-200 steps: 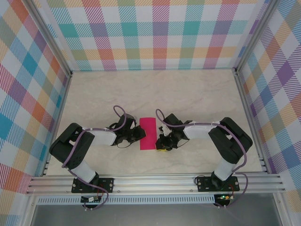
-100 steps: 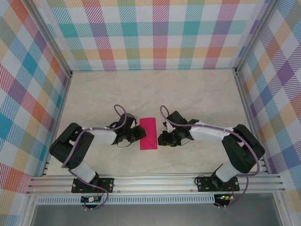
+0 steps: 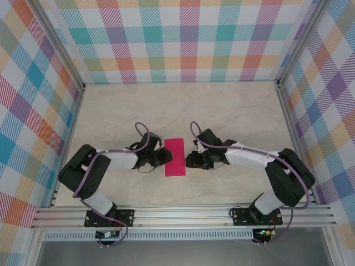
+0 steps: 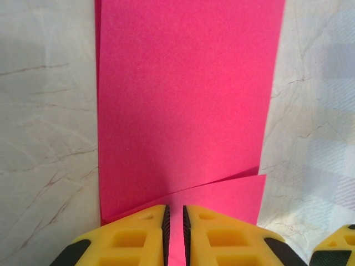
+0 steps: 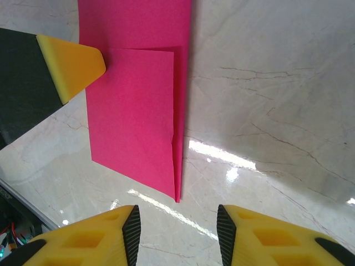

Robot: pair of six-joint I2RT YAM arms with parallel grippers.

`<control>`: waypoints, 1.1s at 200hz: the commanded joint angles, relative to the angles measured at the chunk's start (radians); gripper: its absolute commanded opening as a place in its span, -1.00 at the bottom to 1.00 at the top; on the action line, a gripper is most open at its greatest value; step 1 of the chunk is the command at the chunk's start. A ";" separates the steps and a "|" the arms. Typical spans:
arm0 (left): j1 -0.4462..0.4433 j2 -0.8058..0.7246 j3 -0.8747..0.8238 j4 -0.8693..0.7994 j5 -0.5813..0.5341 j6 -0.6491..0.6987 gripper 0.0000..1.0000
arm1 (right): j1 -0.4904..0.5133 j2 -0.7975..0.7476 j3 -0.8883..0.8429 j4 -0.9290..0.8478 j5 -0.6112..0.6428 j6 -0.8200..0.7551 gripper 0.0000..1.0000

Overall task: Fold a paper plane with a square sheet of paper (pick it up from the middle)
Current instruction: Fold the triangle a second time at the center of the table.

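The square sheet of paper (image 3: 175, 157) lies flat on the table as a magenta-pink folded strip, with a slanted flap near one end (image 4: 222, 191). My left gripper (image 3: 165, 157) rests on the strip's left edge. Its jaws (image 4: 176, 233) stand a narrow slit apart, and flat pink paper shows through the gap. My right gripper (image 3: 188, 160) sits just right of the strip, open, with bare table between its fingers (image 5: 177, 238). The paper's pointed corner (image 5: 176, 194) lies a little ahead of it, and one yellow left fingertip (image 5: 69, 64) touches the paper's far side.
The marble-look table (image 3: 233, 116) is ringed by chequered walls and aluminium posts. A metal rail (image 3: 183, 213) with both arm bases runs along the near edge. Room stretches behind the paper and to both sides of the arms.
My right gripper has opened and drawn slightly off the paper's right edge, its elbow swinging out to the right. The left jaws have parted a little. The paper lies where it was.
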 commanded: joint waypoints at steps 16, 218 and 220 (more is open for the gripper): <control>-0.007 -0.033 0.002 -0.033 -0.017 0.017 -0.63 | -0.016 0.019 0.009 0.035 -0.028 0.039 -0.10; -0.007 0.008 0.019 -0.004 0.014 0.017 -0.62 | -0.039 0.205 0.132 0.096 -0.158 0.041 -0.04; -0.007 0.007 0.019 -0.005 0.013 0.018 -0.62 | -0.039 0.207 0.134 0.095 -0.158 0.040 -0.05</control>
